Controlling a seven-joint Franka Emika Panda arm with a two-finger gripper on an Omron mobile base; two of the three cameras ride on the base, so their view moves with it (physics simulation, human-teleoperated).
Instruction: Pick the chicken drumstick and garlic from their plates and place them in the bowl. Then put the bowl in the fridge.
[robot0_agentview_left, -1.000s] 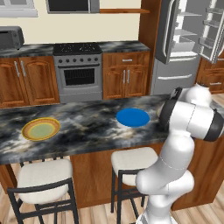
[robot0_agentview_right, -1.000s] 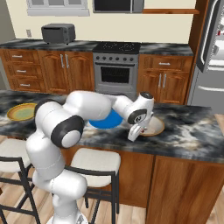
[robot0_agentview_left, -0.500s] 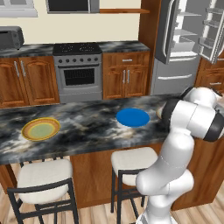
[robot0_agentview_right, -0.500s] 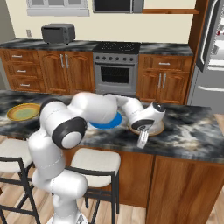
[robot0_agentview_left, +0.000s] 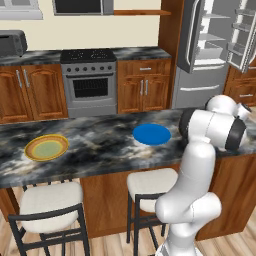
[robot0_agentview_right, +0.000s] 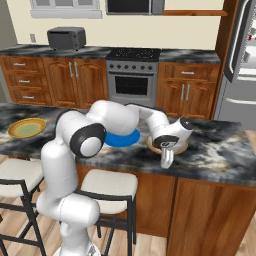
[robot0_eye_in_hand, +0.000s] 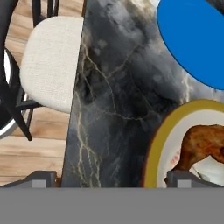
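Observation:
The tan bowl (robot0_agentview_right: 180, 148) sits on the dark marble counter, right of the bare blue plate (robot0_agentview_right: 122, 140). In the hand view the chicken drumstick (robot0_eye_in_hand: 203, 144) lies inside the bowl (robot0_eye_in_hand: 153, 157), with the off-white garlic (robot0_eye_in_hand: 211, 169) beside it. My gripper (robot0_agentview_right: 166, 159) hangs open at the bowl's near rim, fingers pointing down by the counter's front edge. Its tips stand wide apart with nothing between them (robot0_eye_in_hand: 111, 178). The yellow-rimmed plate (robot0_agentview_left: 46, 147) lies bare at the counter's left. The fridge (robot0_agentview_left: 215, 50) stands open at the back right.
Two cushioned stools (robot0_agentview_left: 50, 207) stand under the counter's near side, one seen below the hand (robot0_eye_in_hand: 52, 61). The counter's front edge (robot0_eye_in_hand: 74, 113) runs just beside the bowl. A stove (robot0_agentview_left: 89, 82) and wooden cabinets line the back wall.
The hand has shifted a little to the right over the bowl and turned at the wrist. The gripper has stayed open; plates and bowl have not moved.

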